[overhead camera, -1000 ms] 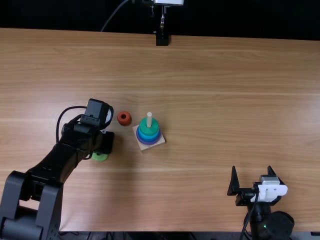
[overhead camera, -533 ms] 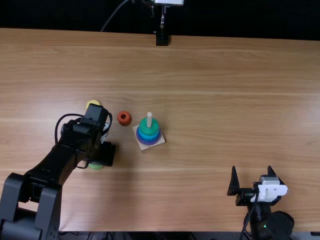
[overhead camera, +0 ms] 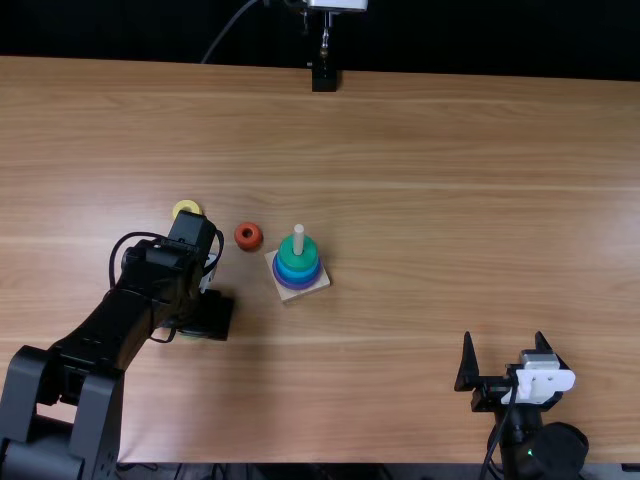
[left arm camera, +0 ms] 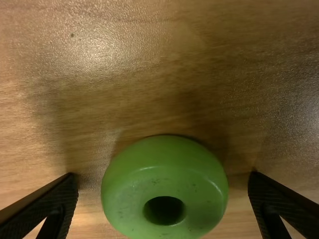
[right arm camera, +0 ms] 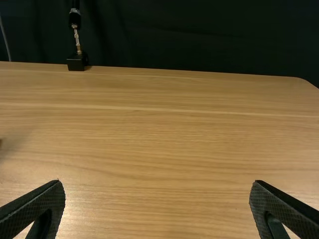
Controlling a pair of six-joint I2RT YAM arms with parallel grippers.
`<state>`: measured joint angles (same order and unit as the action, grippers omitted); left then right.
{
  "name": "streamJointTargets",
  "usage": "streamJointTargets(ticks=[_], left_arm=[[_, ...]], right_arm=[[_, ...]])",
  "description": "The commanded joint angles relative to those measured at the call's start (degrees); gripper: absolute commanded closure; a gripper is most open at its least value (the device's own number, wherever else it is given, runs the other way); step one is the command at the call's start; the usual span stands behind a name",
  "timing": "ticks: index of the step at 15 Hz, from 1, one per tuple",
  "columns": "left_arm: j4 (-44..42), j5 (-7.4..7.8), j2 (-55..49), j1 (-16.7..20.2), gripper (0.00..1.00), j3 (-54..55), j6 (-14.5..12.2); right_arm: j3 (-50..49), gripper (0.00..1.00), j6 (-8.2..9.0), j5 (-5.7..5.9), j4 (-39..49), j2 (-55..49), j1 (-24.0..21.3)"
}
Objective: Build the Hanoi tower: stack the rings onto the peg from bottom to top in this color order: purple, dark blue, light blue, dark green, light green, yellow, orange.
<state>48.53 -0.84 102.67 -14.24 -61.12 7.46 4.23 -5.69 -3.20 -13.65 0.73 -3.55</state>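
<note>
The left gripper (overhead camera: 208, 315) is low over the left part of the wooden table (overhead camera: 420, 210), on the near side of the yellow ring (overhead camera: 179, 209). In the left wrist view, the left gripper (left arm camera: 163, 177) has its two fingers spread wide, with the light green ring (left arm camera: 164, 172) lying flat on the wood between them, hole upward; a gap shows between the ring and each fingertip, so nothing is pinched. The yellow ring lies by the left arm's wrist, which partly covers it from above. The orange ring (overhead camera: 249, 246) lies between that arm and the tower, near the base but apart from it. The tower's pale square base (overhead camera: 290, 297) sits left of the table's middle, its peg (overhead camera: 298, 239) upright. On the peg, from the bottom up, are the purple ring (overhead camera: 297, 288), the dark blue ring (overhead camera: 297, 281), the light blue ring (overhead camera: 298, 274) and the dark green ring (overhead camera: 290, 259), with the peg's tip bare above them. The right gripper (overhead camera: 503, 340) is at the near right of the table, well apart from the tower, its fingers spread with nothing between them.
</note>
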Motion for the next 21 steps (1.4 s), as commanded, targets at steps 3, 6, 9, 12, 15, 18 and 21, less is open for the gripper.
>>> streamJointTargets(ticks=[3, 6, 9, 12, 15, 18, 21], left_arm=[[0.2, 0.31, 0.2, 0.1, 0.16, 1.9, -0.6], [-0.8, 0.31, -1.0, 0.0, 0.79, 2.0, -0.6], [-0.4, 0.31, -1.7, 0.1, 0.96, 2.1, -0.6], [0.6, 0.31, -3.0, 0.2, 1.00, 1.6, 0.0], [8.7, 0.21, -5.1, -0.2, 1.00, -6.2, 0.3], [16.9, 0.21, -5.8, -0.4, 1.00, -15.5, 0.3], [23.5, 0.31, -5.7, -0.5, 1.00, -25.1, 0.8]], right_arm=[[-3.3, 0.00, 0.00, -0.59, -4.6, -0.7, -0.7], [-3.4, 0.00, 0.00, -0.59, -4.6, -0.7, -0.7], [-3.4, 0.00, 0.00, -0.59, -4.6, -0.7, -0.7], [-3.4, 0.00, 0.00, -0.59, -4.6, -0.7, -0.7], [-3.4, 0.00, 0.00, -0.59, -4.6, -0.7, -0.7], [-3.4, 0.00, 0.00, -0.59, -4.6, -0.7, -0.7], [-3.4, 0.00, 0.00, -0.59, -4.6, -0.7, -0.7]])
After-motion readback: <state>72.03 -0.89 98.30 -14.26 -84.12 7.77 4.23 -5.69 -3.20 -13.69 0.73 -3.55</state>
